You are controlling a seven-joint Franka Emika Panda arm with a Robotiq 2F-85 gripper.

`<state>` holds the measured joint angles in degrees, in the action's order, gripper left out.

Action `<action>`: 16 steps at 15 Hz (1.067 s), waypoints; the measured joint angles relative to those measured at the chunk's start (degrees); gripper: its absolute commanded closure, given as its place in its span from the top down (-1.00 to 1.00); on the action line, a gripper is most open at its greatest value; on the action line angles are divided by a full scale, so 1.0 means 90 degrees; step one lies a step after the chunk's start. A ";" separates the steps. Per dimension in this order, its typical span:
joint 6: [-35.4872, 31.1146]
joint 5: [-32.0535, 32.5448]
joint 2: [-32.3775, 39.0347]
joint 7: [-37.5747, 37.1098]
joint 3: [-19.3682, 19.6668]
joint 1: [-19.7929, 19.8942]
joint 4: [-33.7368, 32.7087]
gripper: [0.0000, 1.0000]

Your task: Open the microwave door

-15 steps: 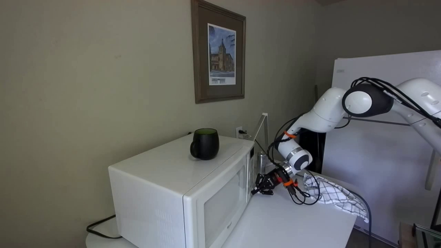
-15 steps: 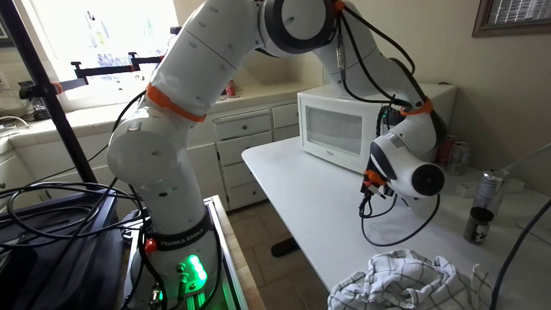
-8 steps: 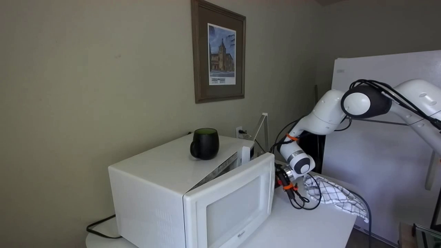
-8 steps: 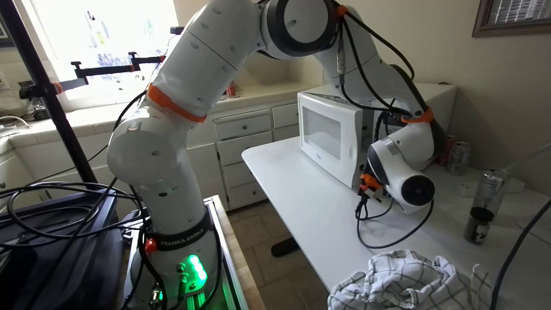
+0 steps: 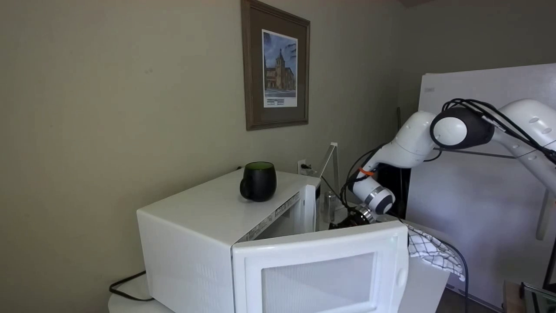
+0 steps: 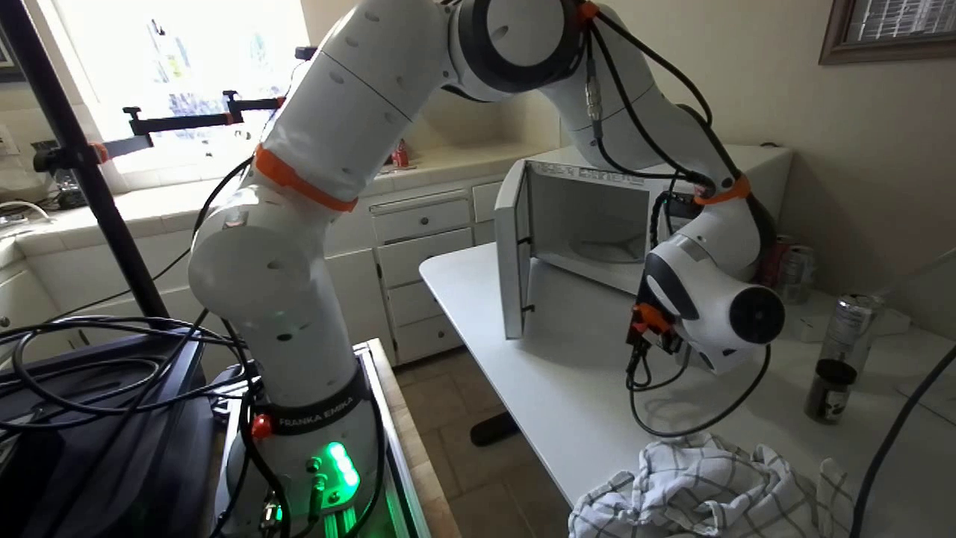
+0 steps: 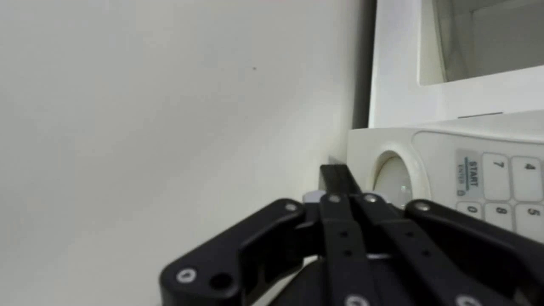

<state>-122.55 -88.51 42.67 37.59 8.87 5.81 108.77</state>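
A white worktop (image 6: 567, 388) holds a big white microwave (image 5: 200, 217); the microwave door (image 5: 319, 278) stands wide open, sticking out over the worktop; a checked cloth (image 6: 694, 486) lies in a heap; the black gripper (image 7: 338, 178) is pinched together; a black mug (image 5: 259, 182), green inside, sits on top of the microwave; a round button (image 7: 393, 180) is just beside the gripper; I cannot tell if they touch.

Microwave door (image 5: 321, 276) now wide open
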 measured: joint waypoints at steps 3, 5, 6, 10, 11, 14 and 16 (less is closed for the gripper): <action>-0.0089 0.1121 -0.0287 -0.0238 0.0272 -0.0008 0.0131 -1.00; -0.0159 0.1857 -0.0621 -0.0278 0.0388 -0.0005 0.0320 -1.00; -0.0221 0.2217 -0.0819 -0.0280 0.0413 -0.0004 0.0430 -1.00; -0.0717 0.3592 -0.1765 -0.0279 0.0393 -0.0007 0.0895 -0.45; -0.0870 0.3946 -0.2028 -0.0290 0.0377 -0.0009 0.1006 -0.33; -0.1214 0.5041 -0.2810 -0.0396 0.0312 -0.0007 0.1251 0.12; -0.1230 0.5715 -0.3284 -0.0409 0.0230 0.0022 0.1325 0.42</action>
<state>-133.62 -37.07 13.11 33.91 10.93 6.01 120.70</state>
